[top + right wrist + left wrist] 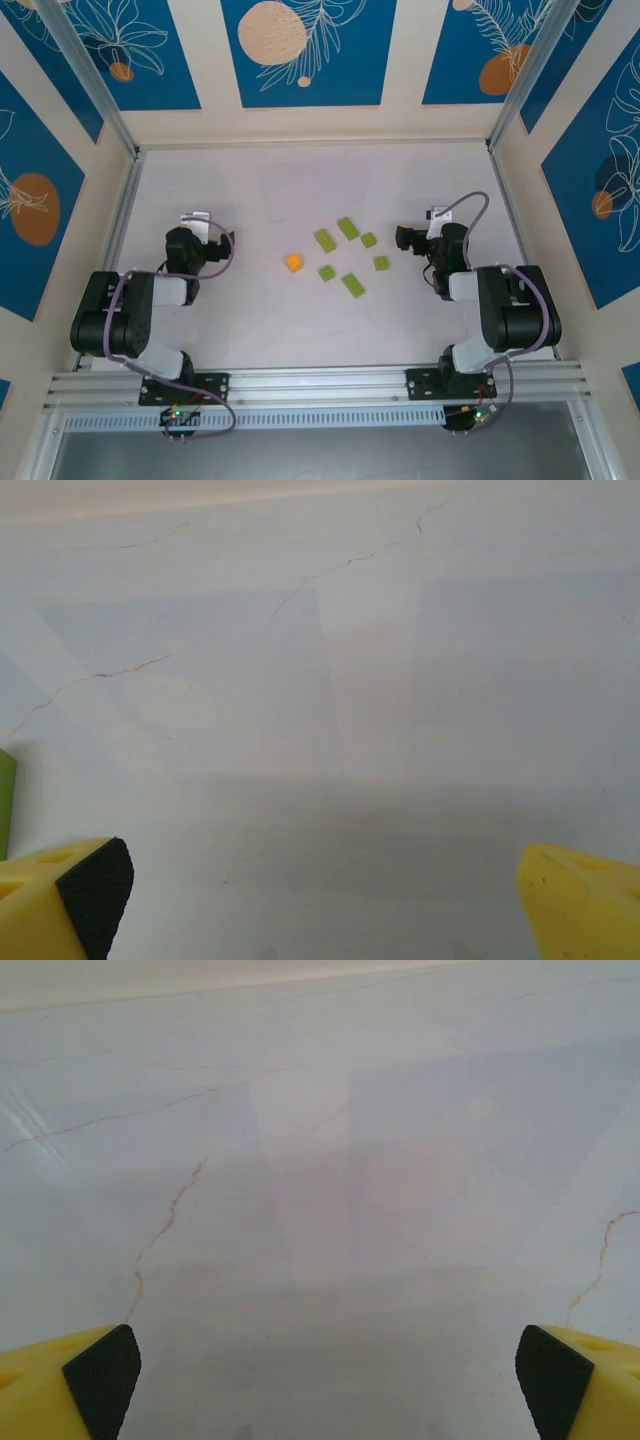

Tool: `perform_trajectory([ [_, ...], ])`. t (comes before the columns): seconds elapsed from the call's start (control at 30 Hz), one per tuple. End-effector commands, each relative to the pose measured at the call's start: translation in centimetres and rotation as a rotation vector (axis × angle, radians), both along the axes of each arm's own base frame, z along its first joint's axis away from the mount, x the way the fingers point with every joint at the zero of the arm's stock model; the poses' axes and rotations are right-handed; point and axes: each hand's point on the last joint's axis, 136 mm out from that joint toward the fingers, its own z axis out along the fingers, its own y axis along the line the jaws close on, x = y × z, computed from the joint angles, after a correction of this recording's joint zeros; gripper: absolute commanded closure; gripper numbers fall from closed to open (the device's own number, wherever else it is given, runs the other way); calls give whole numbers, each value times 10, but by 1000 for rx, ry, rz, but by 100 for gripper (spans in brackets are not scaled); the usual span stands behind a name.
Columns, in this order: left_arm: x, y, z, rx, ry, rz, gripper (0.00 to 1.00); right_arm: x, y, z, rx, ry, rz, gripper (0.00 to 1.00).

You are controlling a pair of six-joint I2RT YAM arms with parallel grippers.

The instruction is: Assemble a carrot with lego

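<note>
Left and right jaws are standing released, gripping nothing, while one orange brick (294,262) and six green bricks (327,272) are lying scattered mid worktop (230,330).

We see the left gripper (328,1385) with jaws spread wide, one tip in each bottom corner. The fingers (40,1390) are yellow and the inner pads (103,1378) black; the right one sits at the far right edge. Between and ahead of them lies the pale table (330,1160), glossy, with faint soft reflections. Thin brown cracks (165,1225) run across it on the left, and another at the right edge. A lighter strip (150,980) runs along the top.
</note>
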Motion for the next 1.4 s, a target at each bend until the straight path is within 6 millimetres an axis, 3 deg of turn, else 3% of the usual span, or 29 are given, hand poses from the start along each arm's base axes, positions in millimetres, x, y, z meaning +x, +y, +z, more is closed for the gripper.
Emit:
perform_trajectory([
  [0.0,4,-5,7,5,-29,-23,1,9,1,15,10,-48,14,0],
  [0.7,3,-4,7,5,-30,-22,1,9,2,15,10,-49,14,0],
  [0.8,8,5,19,10,-9,41,1,10,-3,19,3,-49,-24,1],
  [1.0,-2,31,66,-33,108,228,1,4,-30,53,23,87,-231,0],
  [1.1,-15,43,81,-102,94,340,1,3,-6,73,111,193,-138,1],
  [1.23,-38,75,79,-168,166,597,1,-1,53,89,123,385,71,0],
  [1.37,-23,48,77,-267,249,436,1,-7,126,88,-17,559,282,5],
])
